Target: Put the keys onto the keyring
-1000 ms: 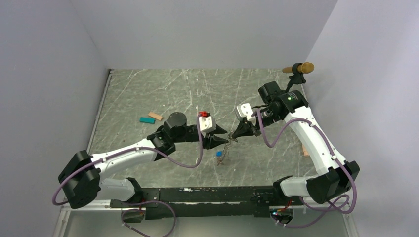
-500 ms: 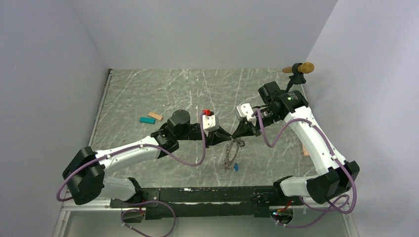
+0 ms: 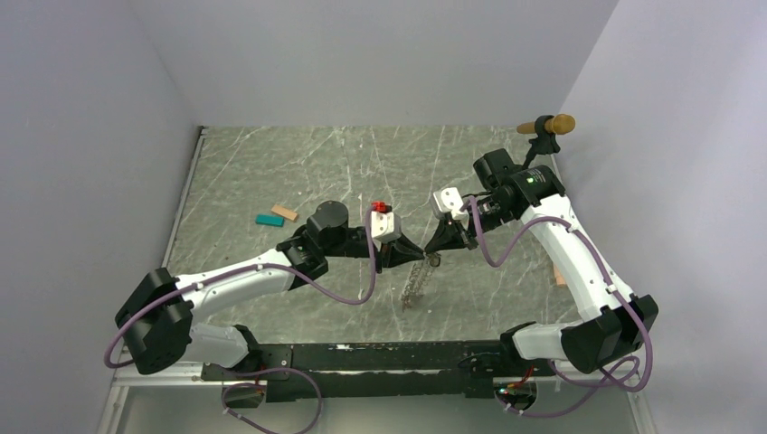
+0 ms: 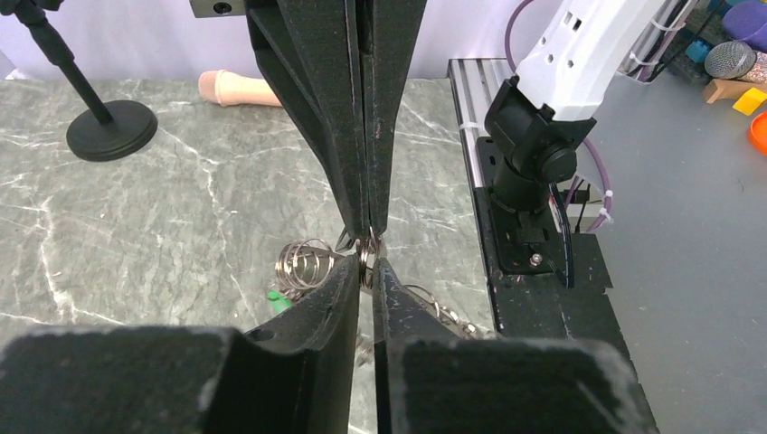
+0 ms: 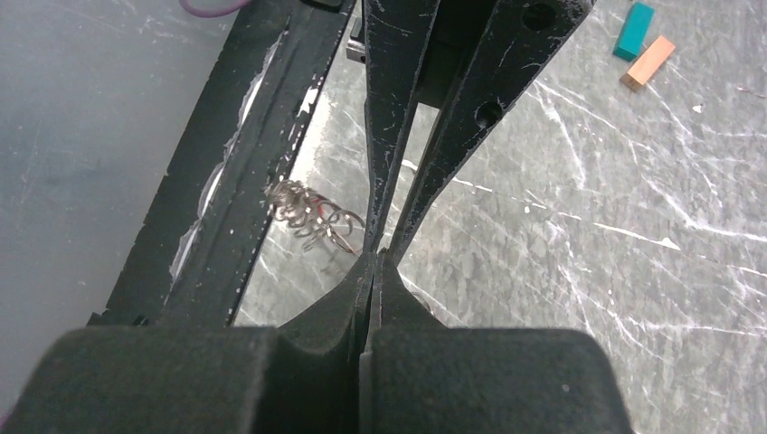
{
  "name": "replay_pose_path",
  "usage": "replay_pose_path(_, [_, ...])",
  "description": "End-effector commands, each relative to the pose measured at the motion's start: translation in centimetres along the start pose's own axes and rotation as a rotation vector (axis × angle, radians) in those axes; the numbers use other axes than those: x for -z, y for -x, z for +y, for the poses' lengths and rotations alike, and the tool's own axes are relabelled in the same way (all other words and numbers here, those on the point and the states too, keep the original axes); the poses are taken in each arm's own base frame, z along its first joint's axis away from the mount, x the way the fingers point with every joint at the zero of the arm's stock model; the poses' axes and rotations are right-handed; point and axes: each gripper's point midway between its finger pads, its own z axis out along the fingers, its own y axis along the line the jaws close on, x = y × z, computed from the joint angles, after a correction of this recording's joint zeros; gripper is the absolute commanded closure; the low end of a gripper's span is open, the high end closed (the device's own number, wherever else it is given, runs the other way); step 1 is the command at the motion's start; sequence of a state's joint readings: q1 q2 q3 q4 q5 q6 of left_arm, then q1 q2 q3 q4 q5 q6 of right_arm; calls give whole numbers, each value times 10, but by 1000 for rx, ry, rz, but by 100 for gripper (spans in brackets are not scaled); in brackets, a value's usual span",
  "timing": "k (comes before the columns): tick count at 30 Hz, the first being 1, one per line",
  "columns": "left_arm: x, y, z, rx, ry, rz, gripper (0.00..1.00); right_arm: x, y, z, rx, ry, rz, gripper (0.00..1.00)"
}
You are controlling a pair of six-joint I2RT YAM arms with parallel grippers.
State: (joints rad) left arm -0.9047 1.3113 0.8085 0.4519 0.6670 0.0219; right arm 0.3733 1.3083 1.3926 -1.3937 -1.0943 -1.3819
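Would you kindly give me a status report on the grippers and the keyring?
Left gripper and right gripper shut on keyring, tip to tip. Rest dangles below jaws. Teal block far off, no obstruction.

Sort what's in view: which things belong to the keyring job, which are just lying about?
In the job: keyring, pinched by left end effector and right end effector; green key by its loops.
Lying about: teal block, tan block, black stand, pale cylinder.
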Motion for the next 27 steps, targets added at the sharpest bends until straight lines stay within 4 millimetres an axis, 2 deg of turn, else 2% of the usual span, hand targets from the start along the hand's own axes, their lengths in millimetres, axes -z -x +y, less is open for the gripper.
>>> replay_pose_path(1, [-5,21,-8,-31,-59,-58,87,4,20,-8,73,-33,-61,100])
replay_pose_path(4, [-6,21,-9,13,-58,-61,88,4,19,-10,69,-38,-59,100])
replay_pose_path(10, [-7,19,-8,32,-57,-59,81,4,18,-10,68,-41,-58,100])
replay_pose_path(12, [-7,19,-8,38,-53,-56,86,4,18,-9,68,-40,-57,100])
replay_pose_path(15, [-7,17,-8,47,-54,-48,100,4,17,-9,68,-43,-53,100])
replay_pose_path(22, [0,19,-3,74,-7,-61,100,7,16,-9,77,-58,-42,100])
replay_pose_path(27, [19,23,1,128,38,-137,100,9,15,-5,91,-66,-38,100])
